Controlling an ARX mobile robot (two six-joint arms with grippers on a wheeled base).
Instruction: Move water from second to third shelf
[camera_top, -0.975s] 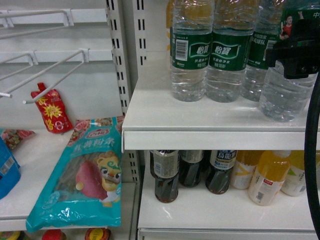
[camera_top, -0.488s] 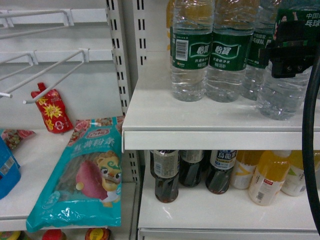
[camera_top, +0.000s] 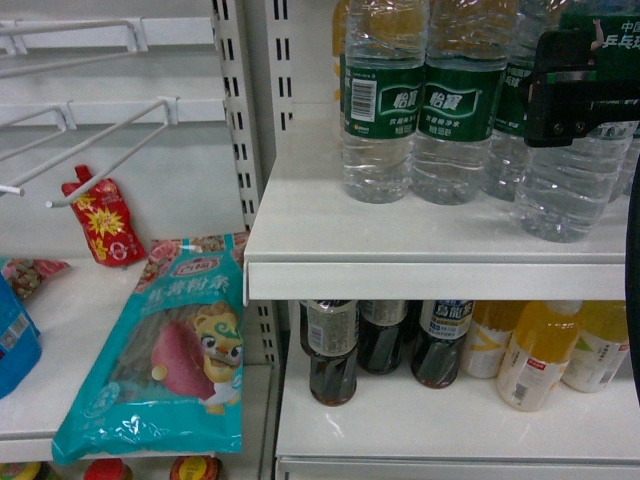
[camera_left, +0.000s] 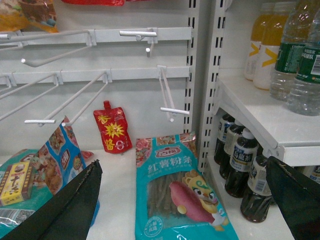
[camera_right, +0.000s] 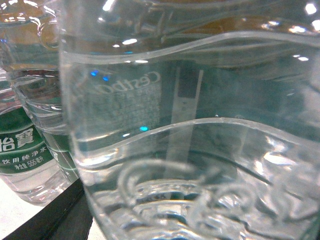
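The water (camera_top: 575, 190), a clear ribbed bottle with a green label, stands upright at the right end of the upper white shelf (camera_top: 400, 245), beside other water bottles (camera_top: 382, 110). My right gripper (camera_top: 580, 95) is shut on it at label height. In the right wrist view the held water (camera_right: 200, 150) fills the picture, with one black finger (camera_right: 55, 220) at the lower left. My left gripper (camera_left: 185, 200) is open with nothing between its fingers, facing the teal snack packet (camera_left: 177, 190) from a distance. It is out of the head view.
Dark drink bottles (camera_top: 332, 350) and orange juice bottles (camera_top: 535, 355) stand on the shelf below. To the left are wire hooks (camera_top: 100, 170), a red pouch (camera_top: 103, 220) and the teal packet (camera_top: 170, 350). A perforated upright (camera_top: 235, 100) divides the two bays.
The held water was tilted and a little lower; now it stands upright against the row. My right gripper has risen slightly and shifted left with it.
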